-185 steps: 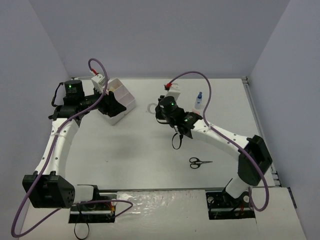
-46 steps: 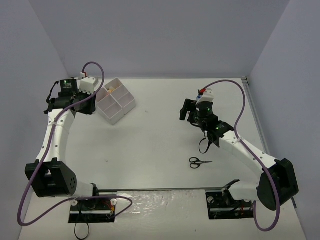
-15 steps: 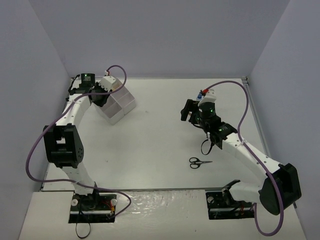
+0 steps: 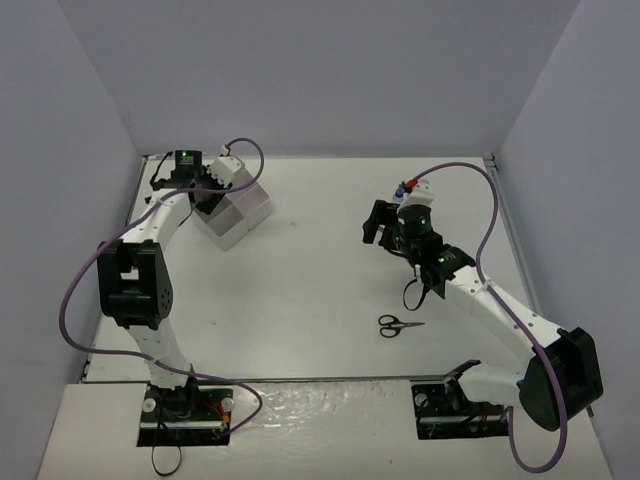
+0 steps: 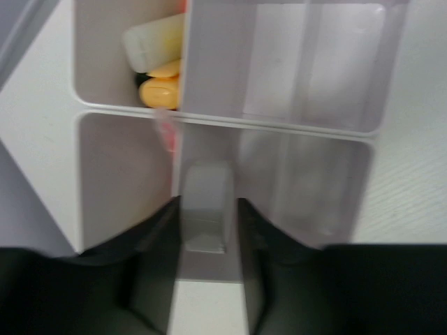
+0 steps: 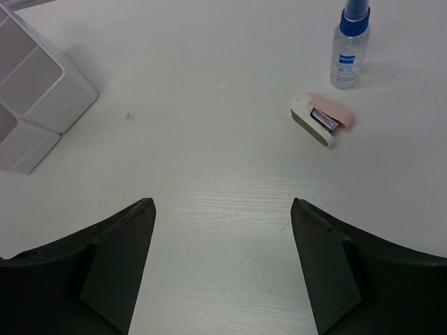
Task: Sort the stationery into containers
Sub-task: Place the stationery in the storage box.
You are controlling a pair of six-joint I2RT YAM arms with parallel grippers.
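Left jaws have swung over the tray [image 4: 250, 212], clamped narrow on a white tape roll [image 5: 204, 206] above an open compartment. Released here, I judge it should drop inside. Right jaws stand wide, empty, short of the bottle [image 6: 347, 59].

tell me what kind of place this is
Probably a robot lab work cell: a left arm and a right arm bolted at the near edge of a white table, plain grey walls on three sides, and just a few props, such as black-handled scissors and a divided white tray.
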